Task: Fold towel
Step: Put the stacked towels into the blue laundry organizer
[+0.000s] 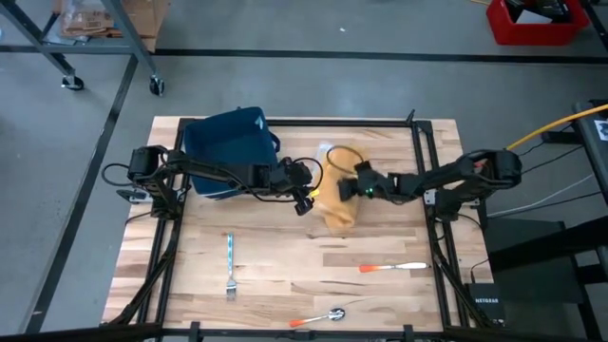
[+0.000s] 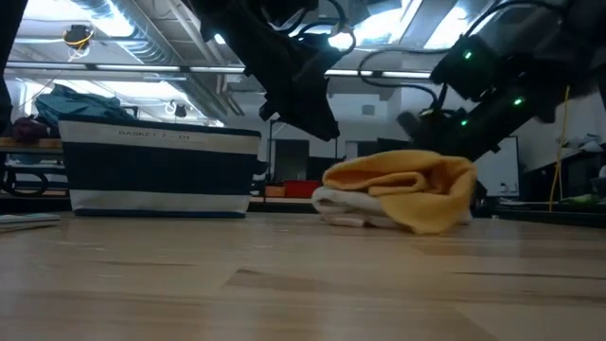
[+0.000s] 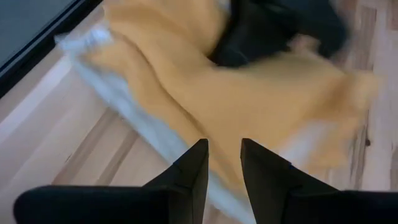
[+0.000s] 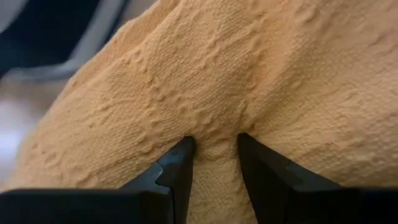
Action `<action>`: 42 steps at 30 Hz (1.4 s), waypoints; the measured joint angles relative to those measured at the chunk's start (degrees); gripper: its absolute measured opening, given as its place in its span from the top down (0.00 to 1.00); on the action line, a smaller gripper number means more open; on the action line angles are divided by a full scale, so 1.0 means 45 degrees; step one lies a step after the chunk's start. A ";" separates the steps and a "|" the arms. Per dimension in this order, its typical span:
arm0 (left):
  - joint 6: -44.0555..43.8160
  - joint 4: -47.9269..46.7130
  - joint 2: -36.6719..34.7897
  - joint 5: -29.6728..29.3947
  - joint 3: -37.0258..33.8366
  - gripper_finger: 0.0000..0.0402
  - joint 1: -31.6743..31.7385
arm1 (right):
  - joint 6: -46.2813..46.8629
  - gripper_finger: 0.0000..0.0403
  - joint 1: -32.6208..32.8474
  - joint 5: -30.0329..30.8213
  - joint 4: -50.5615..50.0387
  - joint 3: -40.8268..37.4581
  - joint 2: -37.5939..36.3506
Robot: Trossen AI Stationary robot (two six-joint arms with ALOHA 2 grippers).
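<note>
Towel (image 1: pixel 340 198) lies bunched mid-table, just beside the blue basket (image 1: pixel 226 152), long axis running away from the basket side toward the near edge. Right gripper (image 4: pixel 212 163) pinches a ridge of cloth between its fingers. Left gripper (image 3: pixel 222 168) hangs above the opposite edge, fingers narrowly parted, holding nothing. The right is closer.

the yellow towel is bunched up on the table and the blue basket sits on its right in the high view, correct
Not quite. In the high view the blue basket sits left of the yellow towel, not right. The towel is bunched on the table, as you say.
</note>
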 joint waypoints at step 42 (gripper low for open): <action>-0.7013 -0.8842 -0.6058 -0.5169 0.0022 0.78 -0.5405 | -0.3205 0.66 0.7893 0.3710 -0.3159 0.2563 -0.7166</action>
